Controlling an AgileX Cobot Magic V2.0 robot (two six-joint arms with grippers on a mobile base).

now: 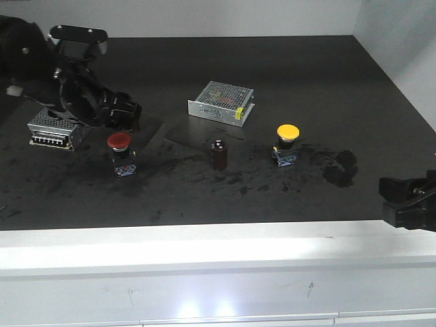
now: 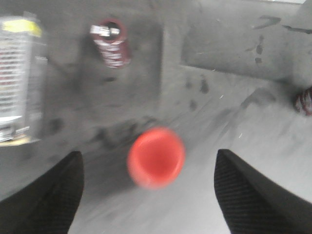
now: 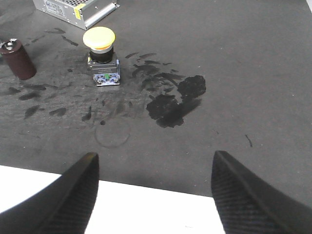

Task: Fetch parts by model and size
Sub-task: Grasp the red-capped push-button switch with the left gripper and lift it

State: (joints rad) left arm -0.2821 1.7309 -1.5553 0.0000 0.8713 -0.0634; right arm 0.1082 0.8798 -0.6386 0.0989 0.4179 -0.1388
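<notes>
The red-capped mushroom push-button switch stands on the black counter just below the left claw, spread wide and empty; the yellow-capped switch stands well ahead of the right claw, also open and empty. Both look light and rigid; their smooth domes may slip, so grip the squarish black block beneath.
</notes>
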